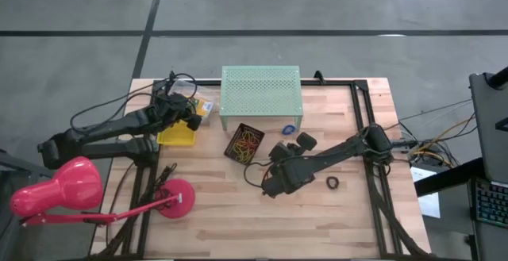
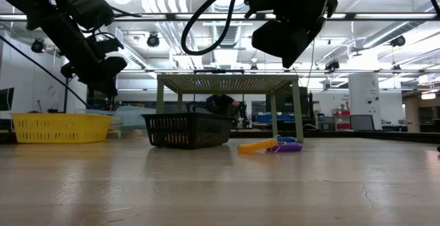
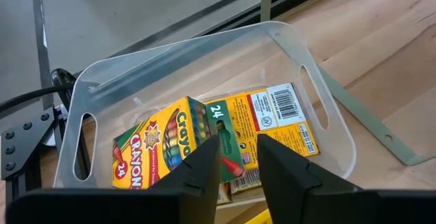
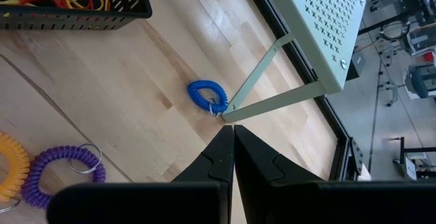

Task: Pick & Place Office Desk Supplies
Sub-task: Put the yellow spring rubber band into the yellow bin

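Two yellow printed crayon boxes [image 3: 160,146] [image 3: 279,118] lie flat in a clear plastic bin [image 3: 102,81] at the table's far left [image 1: 204,105]. My left gripper [image 3: 238,159] hangs open just above them, nothing between its fingers [image 1: 190,114]. My right gripper [image 4: 233,139] is shut and empty over mid-table [image 1: 279,158], slanting down toward a blue coil ring [image 4: 208,96] that lies on the wood by the mint-green stand's leg [image 4: 262,67]. A purple coil [image 4: 65,173] and a yellow coil [image 4: 10,169] lie on the wood near that gripper.
A black basket of rubber bands [image 1: 244,142] stands in front of the mint-green stand [image 1: 260,94]. A yellow basket [image 1: 176,136] sits beside the left arm. A black coil ring lies near the right arm. A pink lamp [image 1: 71,189] fills the near left.
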